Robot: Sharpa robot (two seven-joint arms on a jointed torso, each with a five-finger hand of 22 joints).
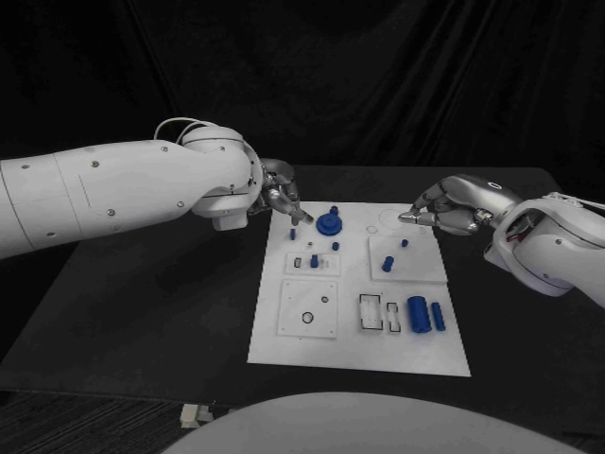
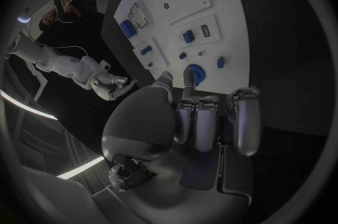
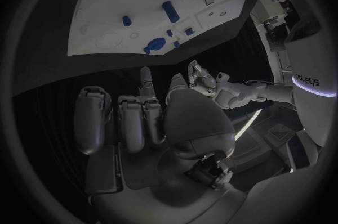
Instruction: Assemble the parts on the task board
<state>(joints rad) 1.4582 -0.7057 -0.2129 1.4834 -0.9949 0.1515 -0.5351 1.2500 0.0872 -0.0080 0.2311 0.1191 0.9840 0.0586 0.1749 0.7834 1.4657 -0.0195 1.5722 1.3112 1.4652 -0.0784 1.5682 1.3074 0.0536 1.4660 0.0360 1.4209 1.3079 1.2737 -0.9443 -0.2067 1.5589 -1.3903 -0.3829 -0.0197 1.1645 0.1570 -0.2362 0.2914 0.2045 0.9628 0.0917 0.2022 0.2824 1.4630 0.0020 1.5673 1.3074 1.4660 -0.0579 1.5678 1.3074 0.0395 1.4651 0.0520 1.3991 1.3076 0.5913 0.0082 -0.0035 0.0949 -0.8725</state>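
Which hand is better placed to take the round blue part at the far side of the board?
Probably the left hand: its fingertips hover just beside the round blue part, while the right hand waits at the board's far right corner.

Black desk [image 1: 139,312], seen from above in the head view, carrying the white task board [image 1: 425,355] laid flat near its middle, long axis running away from the robot. The board's near edge stops short of the desk's front edge; bare black surface lies to either side. A dark cloth backdrop hangs behind the desk's far edge.
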